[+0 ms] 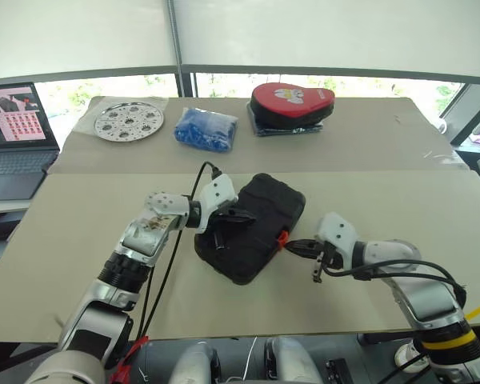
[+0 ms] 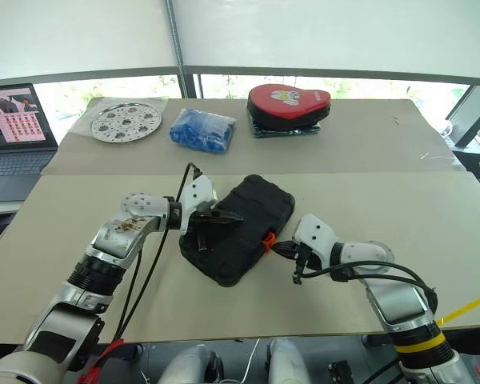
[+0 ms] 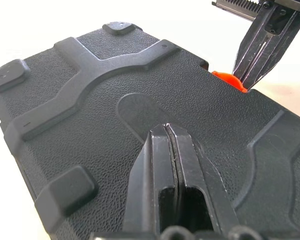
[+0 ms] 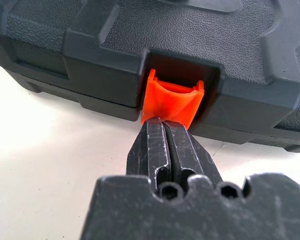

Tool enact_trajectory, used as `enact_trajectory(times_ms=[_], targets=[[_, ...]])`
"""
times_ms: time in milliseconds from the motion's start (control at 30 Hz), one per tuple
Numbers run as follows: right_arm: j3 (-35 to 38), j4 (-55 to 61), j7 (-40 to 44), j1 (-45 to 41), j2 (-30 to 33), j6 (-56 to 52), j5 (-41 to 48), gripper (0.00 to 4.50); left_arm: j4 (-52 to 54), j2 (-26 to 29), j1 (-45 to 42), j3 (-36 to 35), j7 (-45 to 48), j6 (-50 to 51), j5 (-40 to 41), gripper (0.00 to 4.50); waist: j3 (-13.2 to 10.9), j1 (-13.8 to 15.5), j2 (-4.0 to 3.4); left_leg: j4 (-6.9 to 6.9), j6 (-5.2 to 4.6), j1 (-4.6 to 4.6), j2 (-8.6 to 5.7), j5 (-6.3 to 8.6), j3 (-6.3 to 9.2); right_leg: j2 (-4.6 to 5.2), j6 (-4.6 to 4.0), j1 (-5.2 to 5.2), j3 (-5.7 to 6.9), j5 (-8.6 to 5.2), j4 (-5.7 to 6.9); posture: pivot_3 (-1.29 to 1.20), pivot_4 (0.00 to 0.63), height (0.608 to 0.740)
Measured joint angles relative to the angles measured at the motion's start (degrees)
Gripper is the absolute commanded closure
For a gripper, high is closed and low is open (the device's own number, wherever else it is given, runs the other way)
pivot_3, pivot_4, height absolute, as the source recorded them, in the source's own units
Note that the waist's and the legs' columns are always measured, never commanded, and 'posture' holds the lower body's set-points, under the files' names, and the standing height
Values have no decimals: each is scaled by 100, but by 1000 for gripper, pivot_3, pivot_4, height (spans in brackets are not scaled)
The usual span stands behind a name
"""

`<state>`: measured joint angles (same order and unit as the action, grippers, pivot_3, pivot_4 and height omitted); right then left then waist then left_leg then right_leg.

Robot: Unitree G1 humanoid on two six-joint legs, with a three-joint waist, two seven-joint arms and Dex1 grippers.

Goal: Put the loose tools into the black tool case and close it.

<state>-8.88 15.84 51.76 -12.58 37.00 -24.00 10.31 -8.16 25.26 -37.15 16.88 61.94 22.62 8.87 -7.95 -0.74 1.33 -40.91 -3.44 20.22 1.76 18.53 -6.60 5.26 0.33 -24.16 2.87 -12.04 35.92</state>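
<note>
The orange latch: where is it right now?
The latch sits on the closed case's edge facing the robot's right, near the table's middle, with the shut right gripper at it and the left gripper on the lid.

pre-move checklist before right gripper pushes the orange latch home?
1. Black tool case lid down: ok, lid sits on the base.
2. Left gripper shut, bearing on the lid: ok.
3. Right gripper shut, tips at the orange latch: ok.
4. Latch snapped flush: not ok, it still juts out of its recess.
5. Loose tools left on the table: ok, none visible.
6. All tools seated inside: cannot tell, case is closed.
</note>
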Motion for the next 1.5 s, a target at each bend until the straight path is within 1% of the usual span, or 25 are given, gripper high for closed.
enact_trajectory(times_ms=[133, 367, 433, 800, 867, 900, 933, 967, 1000, 1100, 1167, 1233, 1267, 1300, 1400, 1500], targets=[[-83, -39, -24, -110, -190, -23, -17, 4392, -11, -66, 12, 22, 5, 0, -1, 4441, 1, -51, 2, 6, 8, -8, 15, -4, -1, -20, -15, -1, -9, 9, 1, 0, 150, 740], [-182, -236, -32, -147, -350, -14, -60, 4392, -4, -29, 94, 24, 10, 0, -1, 4441, 6, -69, 2, 19, 13, -35, 21, -7, 0, -51, -23, -3, -45, 7, 7, 0, 150, 740], [-228, -310, -12, -230, -389, -21, -69, 4392, -2, -26, 94, 24, 11, 1, -1, 4441, 6, -71, 2, 19, 13, -35, 21, -7, -1, -54, -37, -5, -50, 16, 7, 0, 150, 740], [-339, -601, 8, -431, -493, -16, -226, 4392, 93, -20, 205, -30, -3, -40, 21, 4441, 6, -100, 2, 22, 14, -34, 28, -6, -3, -63, -45, -15, -58, 20, 5, 0, 150, 740], [-255, -517, 33, -337, -450, 46, -184, 4500, 252, -15, 421, -227, 4, -184, 139, 3942, 6, -105, 0, 25, 15, -25, 31, -7, -3, -63, -47, -26, -60, 20, 5, 0, 150, 740], [-88, -368, 67, -169, -393, 136, -36, 3909, 431, 2, 670, -430, 21, -357, 312, 3822, 5, -105, -6, 39, 19, -18, 29, -8, -3, -58, -50, -35, -62, 18, 4, 0, 150, 740], [108, -258, 113, -37, -316, 159, 123, 3734, 586, 39, 888, -626, 83, -463, 523, 3406, 4, -96, -5, 51, 34, -15, 29, -17, -3, -54, -51, -38, -60, 17, 2, 0, 150, 740], [303, -188, 170, 79, -203, 207, 240, 3425, 696, 147, 1072, -806, 147, -542, 689, 3078, 4, -83, -4, 56, 41, -8, 29, -21, -2, -53, -52, -48, -57, 17, -2, 0, 150, 740], [555, -144, 263, 226, -52, 272, 368, 3039, 855, 305, 1270, -1054, 199, -621, 857, 2649, 4, -61, -4, 58, 45, 3, 28, -23, -2, -54, -53, -61, -56, 18, -3, 0, 150, 740], [1051, -151, 487, 575, 266, 647, 497, 2025, 1098, 802, 1834, -1712, 196, -663, 1039, 1676, 0, -30, -4, 70, 49, 17, 23, -26, -7, -55, -55, -84, -58, 16, -5, 0, 150, 740], [1372, -307, 823, 853, 373, 1282, 663, 1393, 1417, 1109, 2521, -2276, 165, -764, 1196, 979, -4, -14, 1, 87, 49, 22, 23, -26, -8, -54, -55, -91, -57, 15, -13, 0, 150, 740], [1533, -485, 1091, 935, 407, 1713, 771, 740, 1547, 1242, 2868, -2571, 102, -890, 1200, 287, -10, 11, 4, 85, 49, 25, 20, -26, -9, -51, -52, -92, -53, 13, -15, 0, 150, 740], [1595, -602, 1271, 948, 412, 2034, 851, 286, 1647, 1310, 3137, -2725, 27, -1084, 1137, 0, -13, 28, 6, 86, 45, 25, 18, -24, -9, -47, -52, -90, -52, 13, -19, 0, 150, 740], [1687, -855, 1536, 953, 459, 2477, 921, 41, 1722, 1414, 3618, -3017, -11, -1444, 1055, 0, -13, 31, 6, 89, 41, 22, 18, -22, -12, -46, -52, -88, -53, 13, -24, 0, 150, 740], [2051, -1489, 1873, 1069, 619, 2823, 1102, 41, 1491, 1516, 4555, -3560, -106, -1866, 891, 0, -19, 39, 10, 99, 32, 20, 17, -16, -23, -32, -50, -88, -50, 12, -39, 0, 150, 740], [2152, -2016, 2152, 1035, 666, 3312, 1126, 41, 1324, 1508, 5085, -3876, -222, -2266, 833, 0, -25, 82, 17, 102, 30, 24, 16, -15, -21, -19, -52, -86, -35, 11, -50, 0, 150, 740]])
